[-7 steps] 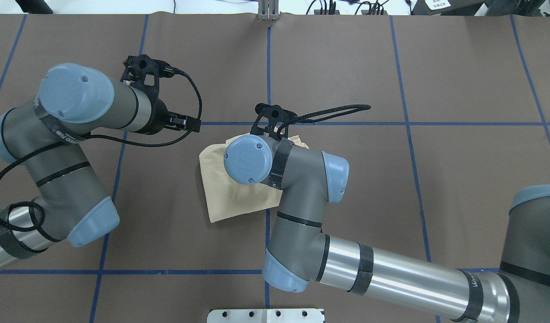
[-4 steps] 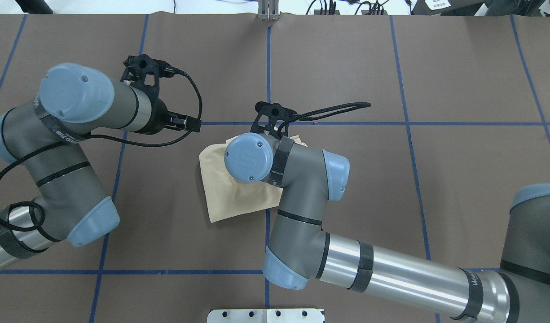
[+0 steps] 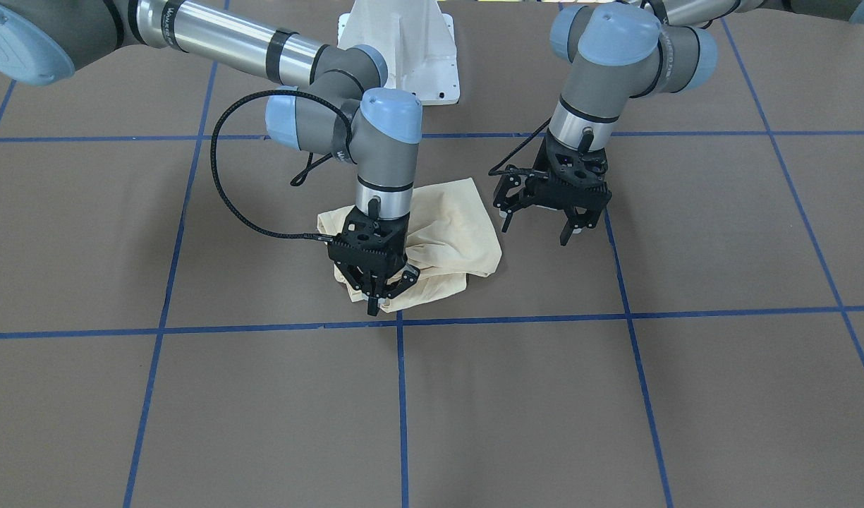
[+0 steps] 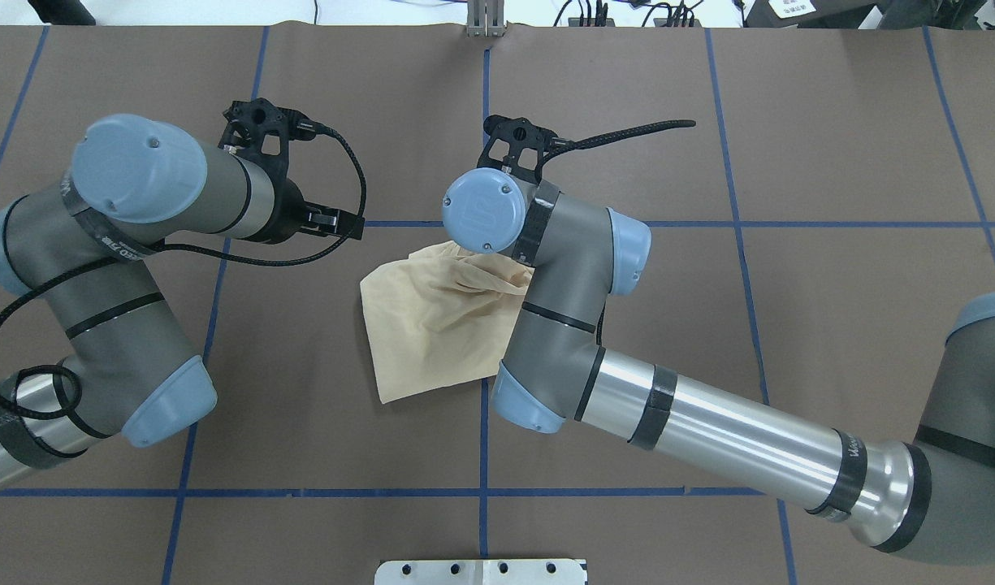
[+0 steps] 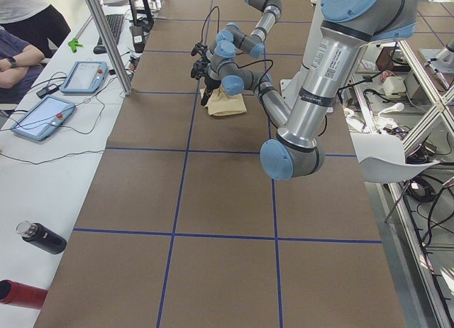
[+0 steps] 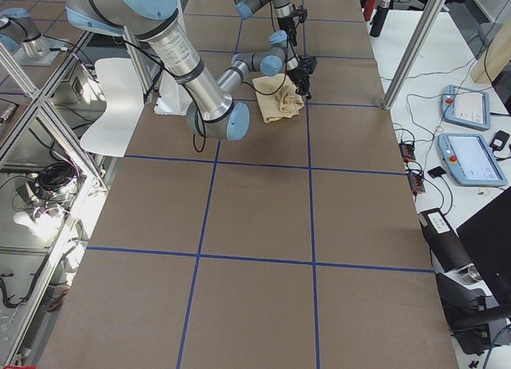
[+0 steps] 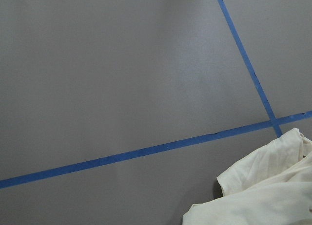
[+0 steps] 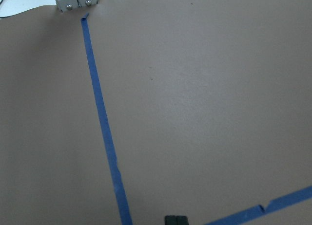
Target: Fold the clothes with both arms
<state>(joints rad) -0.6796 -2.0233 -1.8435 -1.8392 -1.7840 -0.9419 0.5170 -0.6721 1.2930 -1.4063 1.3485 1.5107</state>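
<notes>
The pale cream-yellow shirt [image 3: 453, 226] lies bunched on the brown table near its middle, print and label hidden. It also shows in the overhead view [image 4: 432, 325] and the left wrist view [image 7: 263, 196]. My right gripper [image 3: 373, 305] points down at the shirt's edge farthest from the robot, shut and empty above it. Its wrist hides it from overhead, and its fingertips [image 8: 175, 219] show pressed together. My left gripper [image 3: 535, 229] hangs open and empty well above the table, beside the shirt and apart from it. It also shows in the overhead view [image 4: 335, 219].
Blue tape lines [image 4: 485, 122] divide the brown table cover into squares. The white pedestal base [image 3: 403, 49] stands at the robot's side. A metal bracket [image 4: 485, 20] sits at the far edge. Tablets [image 5: 42, 115] lie on a side table with operators nearby.
My right wrist has moved away from the robot, leaving the shirt lying where it was. The left arm has not moved.
</notes>
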